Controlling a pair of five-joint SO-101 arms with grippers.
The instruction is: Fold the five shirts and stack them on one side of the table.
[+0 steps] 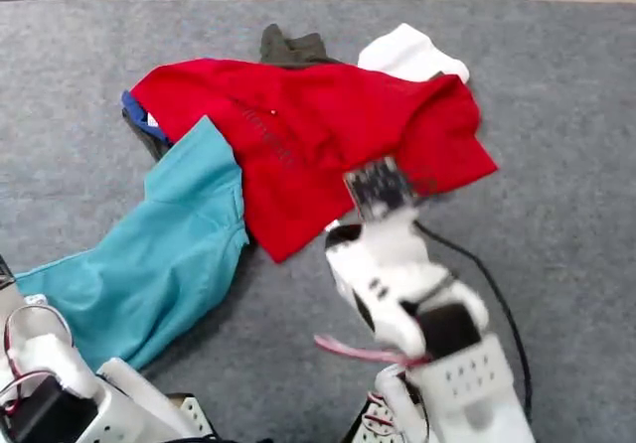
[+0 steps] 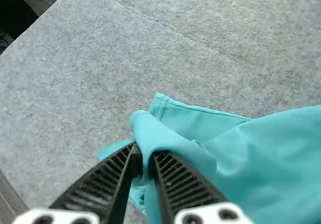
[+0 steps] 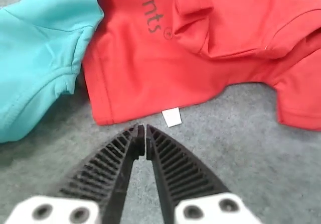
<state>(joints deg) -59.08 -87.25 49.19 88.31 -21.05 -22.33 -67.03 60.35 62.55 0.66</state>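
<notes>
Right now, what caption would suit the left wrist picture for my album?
Left end effector pinching a bunched edge of the teal shirt over the grey table covering.

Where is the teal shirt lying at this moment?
In the high view the teal shirt lies on the left side of the table, its far end touching the red shirt; the left claw pinches one corner.
</notes>
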